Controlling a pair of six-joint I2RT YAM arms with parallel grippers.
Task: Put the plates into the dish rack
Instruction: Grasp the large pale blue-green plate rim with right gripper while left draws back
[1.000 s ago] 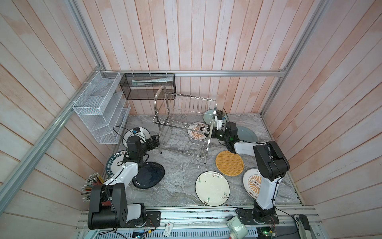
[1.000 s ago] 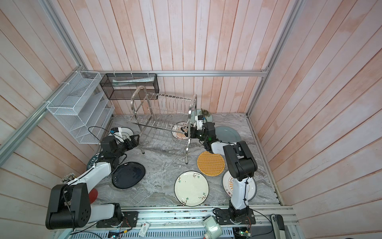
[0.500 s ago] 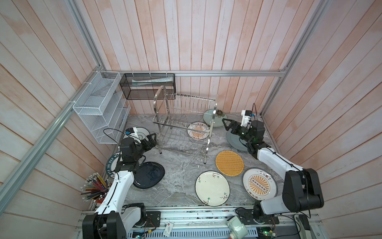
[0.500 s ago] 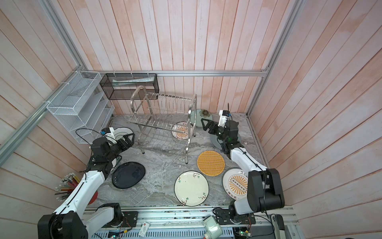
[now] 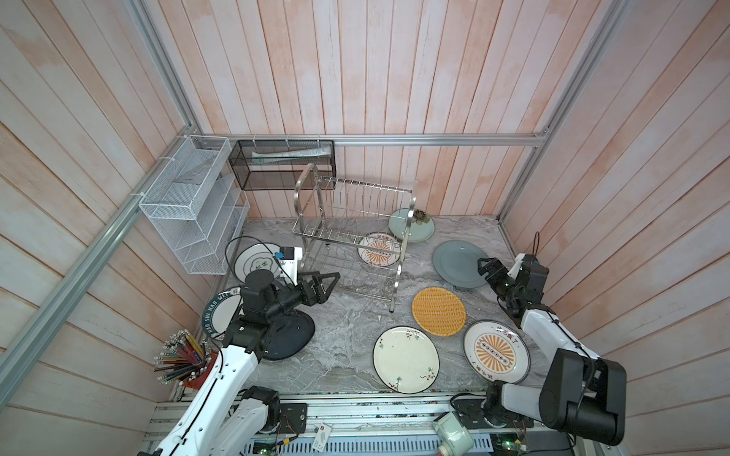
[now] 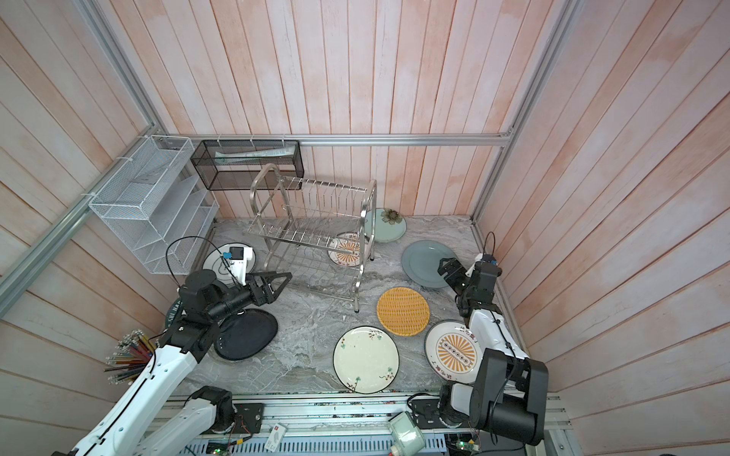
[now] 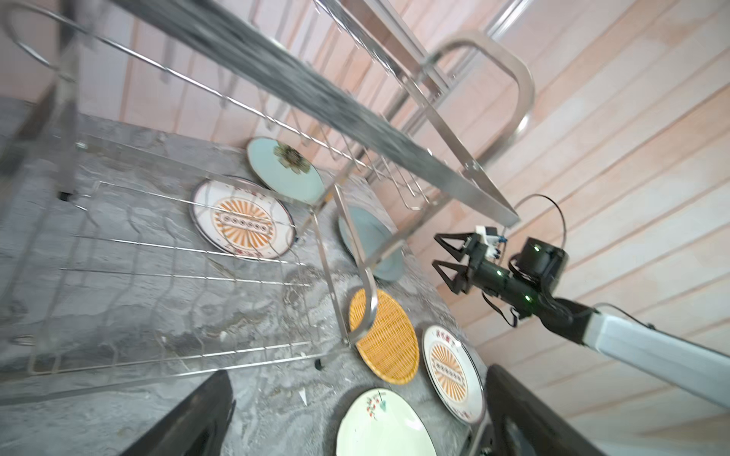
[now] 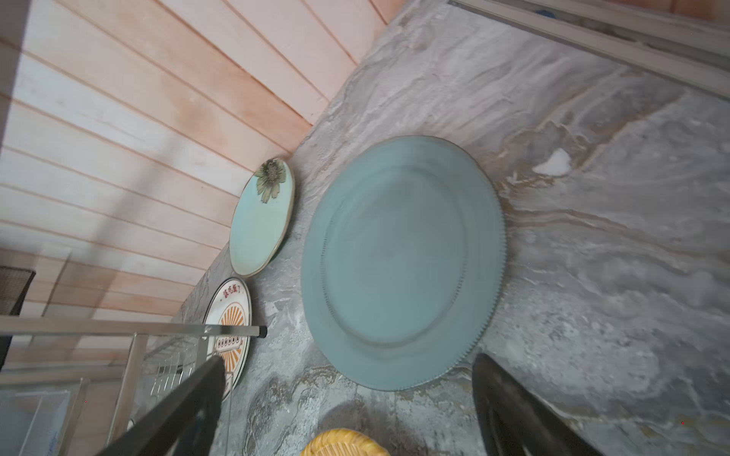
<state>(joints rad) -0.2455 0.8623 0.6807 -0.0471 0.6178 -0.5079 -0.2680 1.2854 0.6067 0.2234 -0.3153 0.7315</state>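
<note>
Tallied it up: two orange-sunburst plates [image 5: 378, 249] [image 5: 495, 352], plus one each of grey-blue [image 5: 458, 263], pale green [image 5: 422, 233], yellow woven [image 5: 438, 311], cream floral [image 5: 406, 359], green-ringed [image 5: 254, 262], lettered [image 5: 219, 312] and black [image 5: 290, 335], so nine. One dish rack [image 5: 343, 233], one white organiser [image 5: 193, 221], one black basket [image 5: 282, 166], two claws [image 5: 332, 286] [image 5: 485, 270].

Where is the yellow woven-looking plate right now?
In both top views the yellow plate lies flat right of centre, beside the near right leg of the dish rack, between the grey-blue plate and the cream floral plate.
</note>
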